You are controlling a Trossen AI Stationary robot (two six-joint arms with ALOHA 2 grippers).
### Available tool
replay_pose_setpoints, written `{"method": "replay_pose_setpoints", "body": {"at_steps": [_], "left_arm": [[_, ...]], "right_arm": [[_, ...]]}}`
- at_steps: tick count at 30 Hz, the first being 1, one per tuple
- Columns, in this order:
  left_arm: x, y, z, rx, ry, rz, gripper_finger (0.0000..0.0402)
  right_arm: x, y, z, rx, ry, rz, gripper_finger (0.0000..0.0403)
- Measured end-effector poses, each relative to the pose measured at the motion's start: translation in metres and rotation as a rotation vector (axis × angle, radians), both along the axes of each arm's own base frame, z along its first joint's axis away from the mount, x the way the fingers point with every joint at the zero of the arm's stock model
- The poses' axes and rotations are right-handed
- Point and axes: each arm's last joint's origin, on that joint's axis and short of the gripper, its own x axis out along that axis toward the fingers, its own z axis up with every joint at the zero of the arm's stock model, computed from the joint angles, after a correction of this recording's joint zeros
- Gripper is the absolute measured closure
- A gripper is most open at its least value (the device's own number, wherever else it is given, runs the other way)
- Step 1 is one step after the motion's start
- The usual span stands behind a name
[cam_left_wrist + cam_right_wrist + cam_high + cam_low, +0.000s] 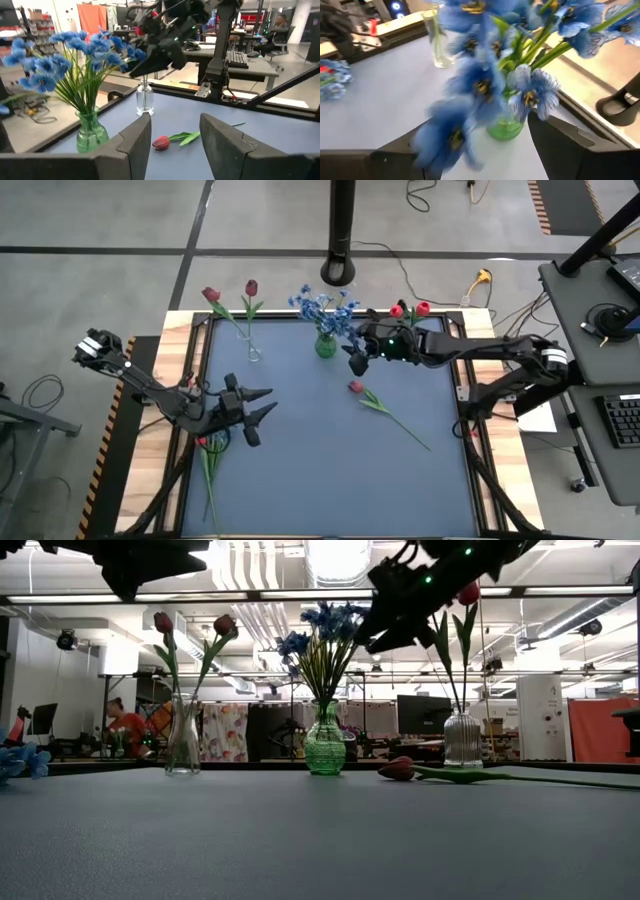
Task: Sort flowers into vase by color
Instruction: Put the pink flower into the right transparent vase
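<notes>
A green glass vase (326,345) (325,747) (507,127) at the far middle of the blue mat holds several blue sprigs (322,307) (75,55). My right gripper (356,364) (485,150) is open just right of it, blue blossoms showing between its fingers. A red tulip (356,387) (400,769) (161,143) lies flat on the mat, its stem running toward the near right. A clear vase (253,352) (182,740) at far left holds two dark tulips. A ribbed clear vase (462,740) (144,100) at far right holds red tulips (410,310). My left gripper (266,405) (175,140) is open at the mat's left.
More green-stemmed flowers (210,460) lie at the mat's left edge, with a blue sprig (20,760) among them. A black post (340,265) stands behind the far edge. The wooden table rim (180,340) frames the mat. The mat's near half is mostly bare.
</notes>
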Motion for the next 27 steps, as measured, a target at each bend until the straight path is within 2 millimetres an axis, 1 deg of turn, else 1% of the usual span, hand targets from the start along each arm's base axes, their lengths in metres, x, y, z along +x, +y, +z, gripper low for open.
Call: {"method": "replay_pose_setpoints", "body": {"at_steps": [4,8,12,16,19,22,27], "left_arm": [[0.004,-0.005,-0.006,-0.066,0.014,-0.053,0.0249],[0.017,-0.015,-0.014,-0.16,0.018,-0.072,0.0249],[0.035,-0.033,-0.029,-0.24,0.077,-0.152,0.0249],[0.051,-0.056,-0.032,-0.342,0.152,-0.237,0.0249],[0.056,-0.07,-0.028,-0.41,0.254,-0.198,0.0249],[0.058,-0.082,-0.022,-0.481,0.365,-0.11,0.0249],[0.057,-0.103,-0.013,-0.534,0.505,0.046,0.0249]], "right_arm": [[-0.006,0.014,0.005,0.018,0.02,0.035,0.0154],[-0.01,0.029,0.006,0.041,0.055,0.074,0.0156],[-0.011,0.043,0.004,0.05,0.089,0.119,0.0156],[-0.012,0.056,0.001,0.064,0.125,0.156,0.0159],[-0.015,0.064,-0.001,0.08,0.162,0.174,0.0161],[-0.018,0.071,-0.004,0.102,0.205,0.183,0.0163],[-0.022,0.083,-0.008,0.122,0.257,0.209,0.0164]]}}
